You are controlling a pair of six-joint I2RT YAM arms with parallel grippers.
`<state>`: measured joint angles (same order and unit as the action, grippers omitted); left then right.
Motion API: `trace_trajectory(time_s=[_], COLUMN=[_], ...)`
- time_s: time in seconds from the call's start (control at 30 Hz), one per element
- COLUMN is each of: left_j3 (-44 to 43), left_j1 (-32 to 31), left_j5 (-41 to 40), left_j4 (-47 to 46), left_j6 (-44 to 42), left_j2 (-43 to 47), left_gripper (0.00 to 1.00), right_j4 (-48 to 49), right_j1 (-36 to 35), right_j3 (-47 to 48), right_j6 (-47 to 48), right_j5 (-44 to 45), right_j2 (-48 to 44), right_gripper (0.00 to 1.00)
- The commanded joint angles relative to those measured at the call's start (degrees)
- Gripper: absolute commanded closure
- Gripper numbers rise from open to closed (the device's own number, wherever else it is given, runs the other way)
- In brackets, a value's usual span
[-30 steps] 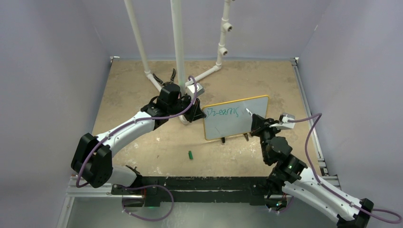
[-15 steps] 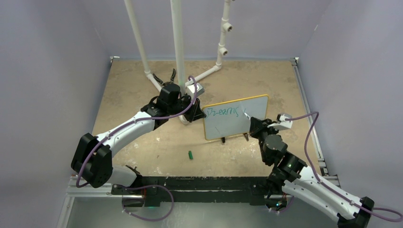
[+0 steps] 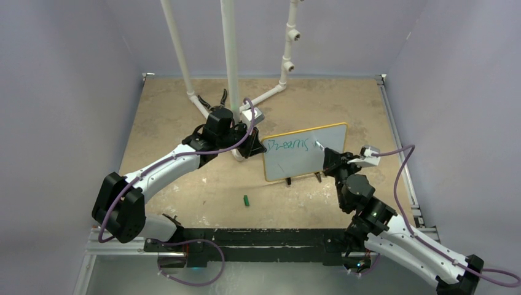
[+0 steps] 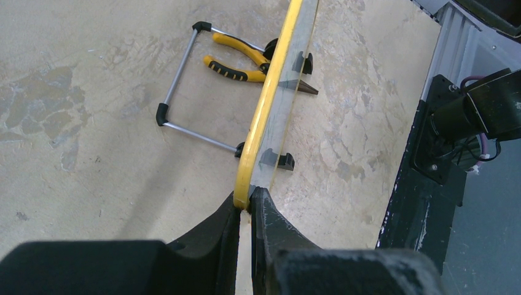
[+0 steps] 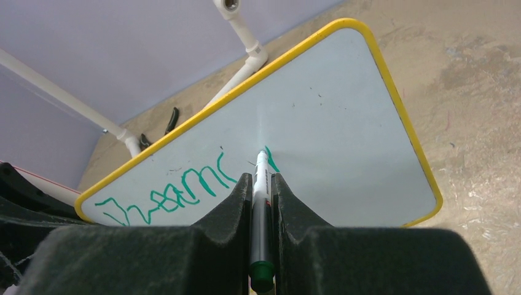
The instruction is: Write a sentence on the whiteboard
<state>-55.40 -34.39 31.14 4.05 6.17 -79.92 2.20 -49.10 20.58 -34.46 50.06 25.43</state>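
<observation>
The whiteboard (image 3: 307, 153) with its yellow rim stands tilted on small black feet at mid table. It also shows in the right wrist view (image 5: 332, 141) and edge-on in the left wrist view (image 4: 276, 98). The sentence (image 3: 290, 145) in green reads "Dreams", with a short new stroke beside it (image 5: 271, 161). My left gripper (image 4: 249, 200) is shut on the whiteboard's left rim. My right gripper (image 5: 262, 181) is shut on a green marker (image 5: 260, 203), its tip touching the board just right of the word. In the top view the right gripper (image 3: 330, 158) is at the board's right half.
White pipe stands (image 3: 230, 55) rise behind the board. A small green marker cap (image 3: 246, 200) lies on the table in front. Yellow-handled pliers (image 4: 236, 55) and a wire stand (image 4: 184, 92) lie behind the board. Purple walls close the cell.
The right gripper dipped lower along the board half a second ago and has come back up a little. The left arm and board have not moved.
</observation>
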Motion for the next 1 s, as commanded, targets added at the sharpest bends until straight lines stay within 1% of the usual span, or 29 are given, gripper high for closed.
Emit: trace_trajectory(time_s=[0.0,0.33,0.5,0.77,0.97], left_j3=[0.5,0.53,0.49,0.55,0.55], left_j1=[0.85,0.88,0.86,0.84,0.82], left_j5=[-1.63,-1.61,-1.59,-1.47,-1.52], left_j4=[-1.33,-1.42,-1.42,-1.42,-1.34], left_j6=[-1.91,-1.87,-1.86,-1.82,-1.82], left_j2=[0.91,0.82,0.82,0.9,1.04], left_gripper=[1.0,1.0,1.0,1.0,1.0], right_j4=[4.52,0.86,-0.6,-7.94,-7.48], right_j1=[0.06,0.06,0.06,0.06,0.06], right_j3=[1.56,2.27,2.26,2.41,2.39], right_j6=[2.67,0.74,-0.65,-8.23,-7.65], right_j5=[2.43,6.65,5.85,3.65,4.33], right_j2=[-0.38,1.07,1.23,1.99,0.46], right_gripper=[1.0,1.0,1.0,1.0,1.0])
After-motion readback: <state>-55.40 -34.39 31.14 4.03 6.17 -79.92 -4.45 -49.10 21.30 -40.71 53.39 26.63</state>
